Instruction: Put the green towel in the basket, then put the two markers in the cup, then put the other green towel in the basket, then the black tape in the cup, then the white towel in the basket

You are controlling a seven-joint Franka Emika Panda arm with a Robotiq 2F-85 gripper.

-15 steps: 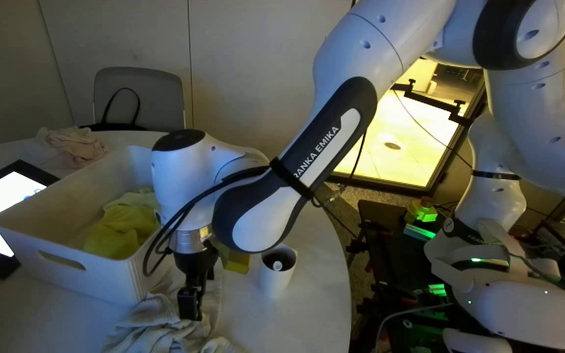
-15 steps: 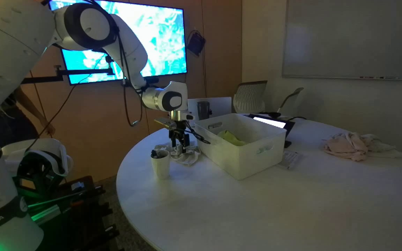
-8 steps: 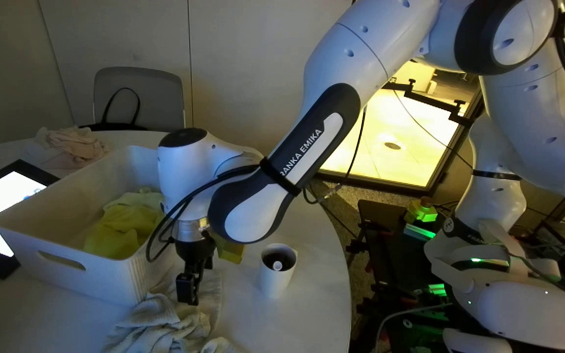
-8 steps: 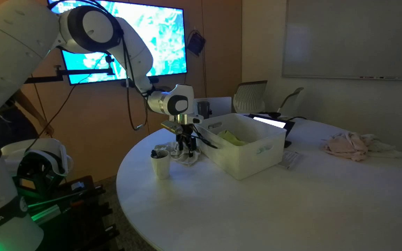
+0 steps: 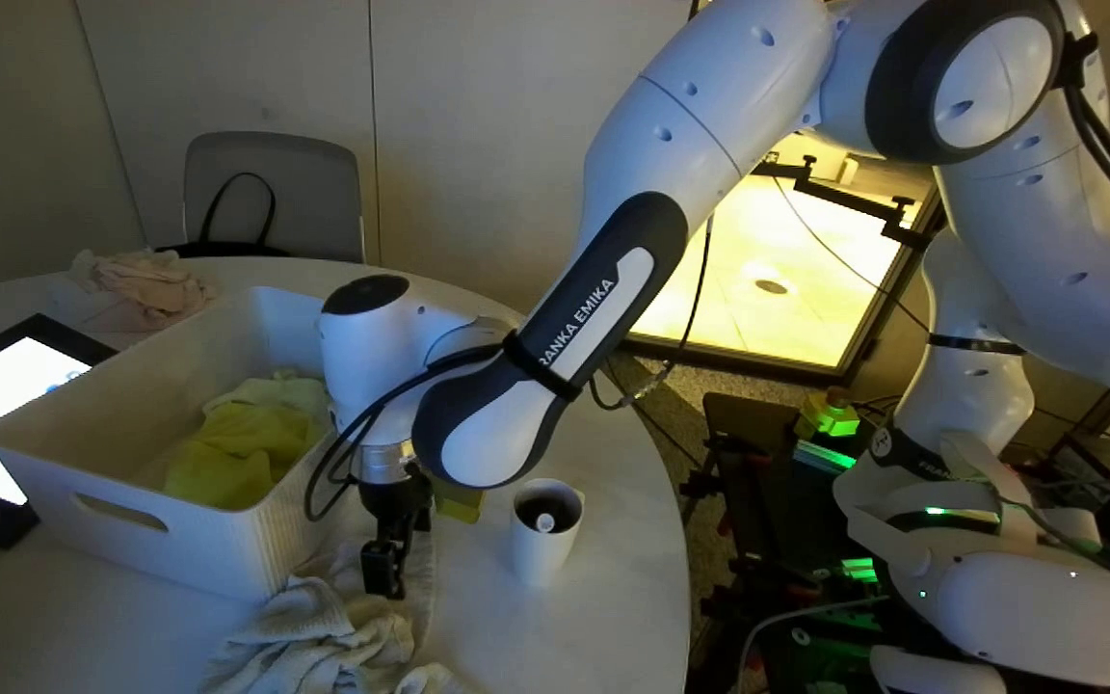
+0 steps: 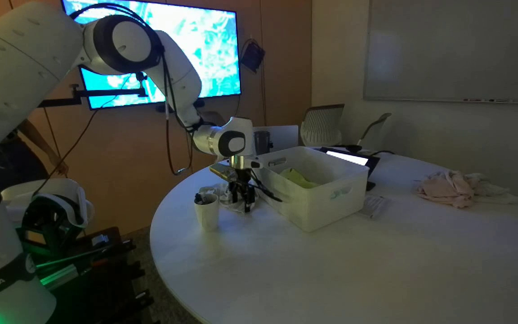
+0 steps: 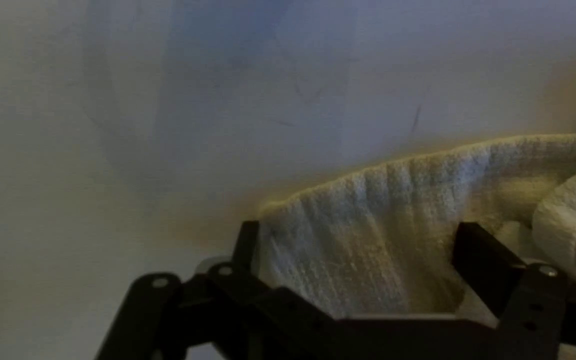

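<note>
Wrist view: off-white towel [image 7: 368, 250], ribbed & wrinkled, w/ curved edge & thick fold; gripper [image 7: 358, 229] spread apart over it. In both ext. views it's crumpled on table [image 5: 603, 627] next to basket [image 5: 179, 551].

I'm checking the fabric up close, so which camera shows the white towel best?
The wrist view: the white towel looms large, ribbing plain, though cropped. Both exterior views show it smaller, rumpled on the table, partly behind the gripper.

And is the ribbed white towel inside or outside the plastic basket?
Outside: the ribbed white towel lies rumpled on the table beside the plastic basket.
</note>
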